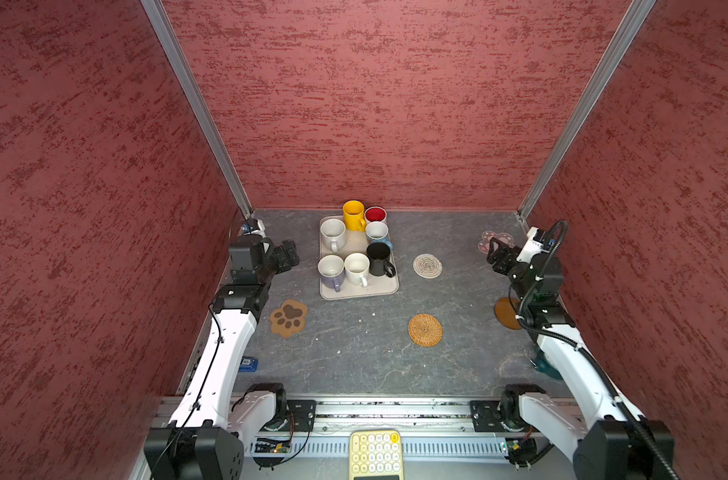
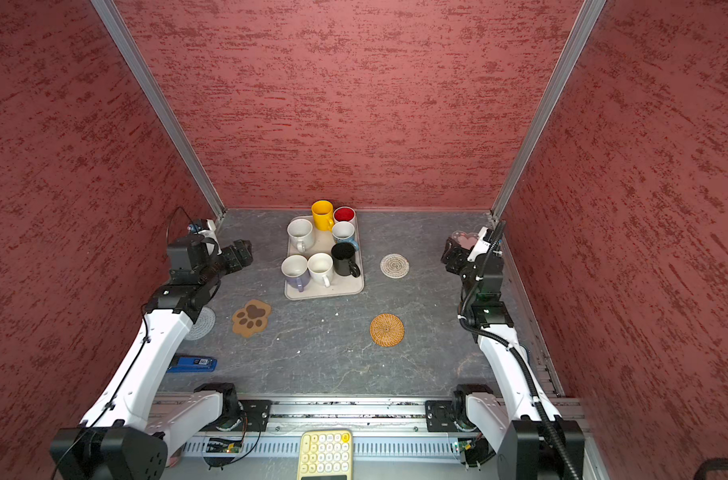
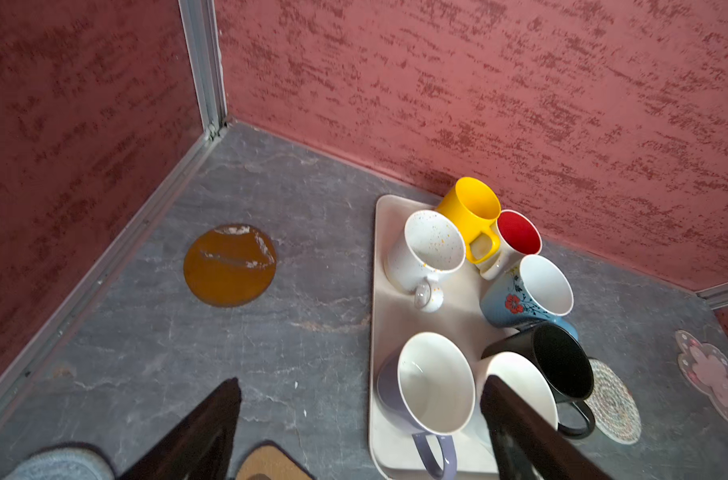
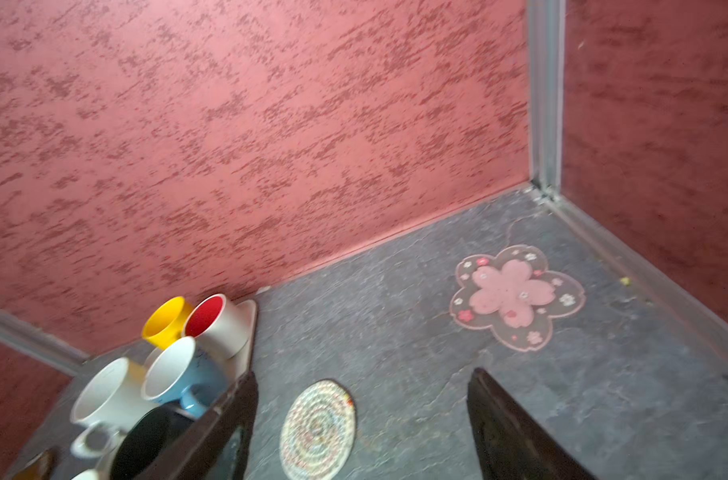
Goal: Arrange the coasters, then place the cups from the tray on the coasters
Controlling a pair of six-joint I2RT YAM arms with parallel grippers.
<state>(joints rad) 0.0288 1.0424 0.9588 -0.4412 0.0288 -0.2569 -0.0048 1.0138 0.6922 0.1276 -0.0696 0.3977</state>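
- Clock set on the table point(image 1: 354, 357) as in the top views, 12 = back wall
- Right gripper point(image 4: 362, 372): fingers wide, nothing between them; it hovered in the 2 o'clock corner
- Flower point(image 4: 516, 297) lay flat just ahead of its fingertips, toward that corner, untouched; right side clearly nearer
- Flower had no long axis, so grip angle probably free; thin edge likely the hard part
- Whitish round point(image 1: 427, 266) lay at 9 o'clock of the right gripper, between it and the tray point(image 1: 378, 291)
- Left gripper point(image 3: 360, 380): fingers wide, empty; sat at 10 o'clock, tray at its 3 o'clock
- Amber disc point(image 3: 229, 266) lay ahead of it toward the 11 o'clock corner, hidden in both top views; left side nearer
- Other coasters: paw point(image 1: 288, 318) at 8, grey round point(image 2: 202, 326) at 9 partly under the left arm point(image 2: 162, 345), rattan point(image 1: 425, 329) at 4, second amber disc point(image 1: 505, 313) at 3
- Tray at 12, long axis 12–6, held all seven mugs point(image 1: 356, 266), upright, apparently empty; yellow mug point(image 1: 353, 214) at the 12 end, black mug point(image 1: 378, 257) toward the 6 end
- No coaster carried a mug; arranging looked barely begun
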